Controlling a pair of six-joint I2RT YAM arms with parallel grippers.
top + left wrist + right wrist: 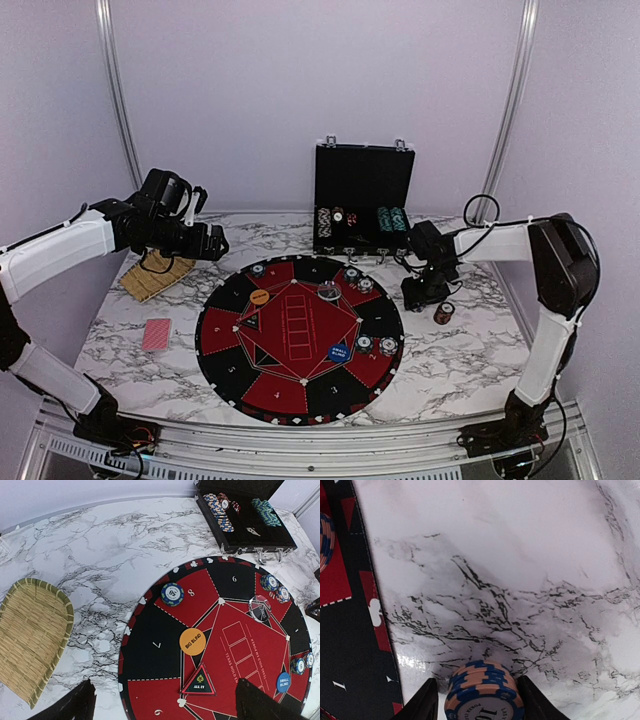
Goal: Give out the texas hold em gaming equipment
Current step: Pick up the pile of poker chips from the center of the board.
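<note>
A short stack of orange-and-blue striped poker chips (482, 695) stands on the marble just right of the mat, seen as a dark stack (444, 313) in the top view. My right gripper (477, 679) (432, 298) is lowered over it, one finger on each side. The right finger meets the stack and a sliver of table shows at the left finger. My left gripper (213, 243) (165, 682) hangs wide open and empty above the mat's left side. On the mat lie a teal chip (172, 594), an orange disc (192, 641), a blue disc (283, 682) and a clear disc (260, 608).
The round black-and-red mat (232, 300) fills the table's middle, with more chips (365, 345) at its right rim. The open black case (363, 200) with rows of chips stands behind it. At the left lie a woven bamboo tray (158, 276) and a red-backed card (156, 334).
</note>
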